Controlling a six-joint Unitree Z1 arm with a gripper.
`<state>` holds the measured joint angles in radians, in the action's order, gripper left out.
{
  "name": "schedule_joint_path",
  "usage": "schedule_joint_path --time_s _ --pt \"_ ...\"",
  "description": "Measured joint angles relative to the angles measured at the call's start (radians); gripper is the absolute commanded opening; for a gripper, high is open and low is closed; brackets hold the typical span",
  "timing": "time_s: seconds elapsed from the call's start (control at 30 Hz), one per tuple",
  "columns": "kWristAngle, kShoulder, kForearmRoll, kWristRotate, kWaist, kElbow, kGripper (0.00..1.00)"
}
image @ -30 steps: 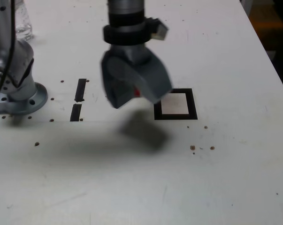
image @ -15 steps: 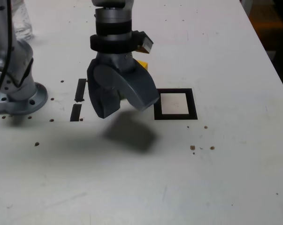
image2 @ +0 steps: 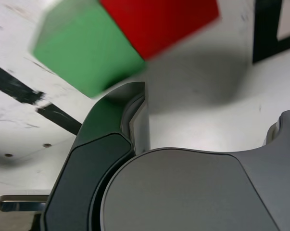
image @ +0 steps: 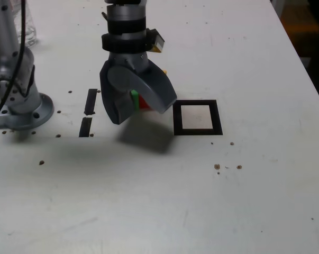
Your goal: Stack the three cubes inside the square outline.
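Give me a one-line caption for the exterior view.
Open gripper over the green cube and red cube, beside the empty square outline.

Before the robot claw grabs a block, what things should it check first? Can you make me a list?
1. Gripper open: ok, its jaws stand wide apart.
2. Gripper empty: ok, nothing is held between the jaws.
3. Green cube and red cube near the gripper: ok, they sit side by side just under it.
4. Gap between those two cubes: not ok, they look touching, so grabbing one may nudge the other.
5. Square outline free: ok, no cube inside it.
6. Yellow cube: cannot tell, only a sliver shows behind the gripper.
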<state>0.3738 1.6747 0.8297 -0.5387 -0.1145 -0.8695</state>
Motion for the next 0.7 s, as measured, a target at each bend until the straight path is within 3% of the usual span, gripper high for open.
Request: schedule_joint_path --time_s 0.27,0.7 --pt "-0.011 0.0 0.001 -0.023 -0.048 0.013 0.96" --pt "-0.075 0.001 0.004 -0.035 -0.122 0.011 0.96"
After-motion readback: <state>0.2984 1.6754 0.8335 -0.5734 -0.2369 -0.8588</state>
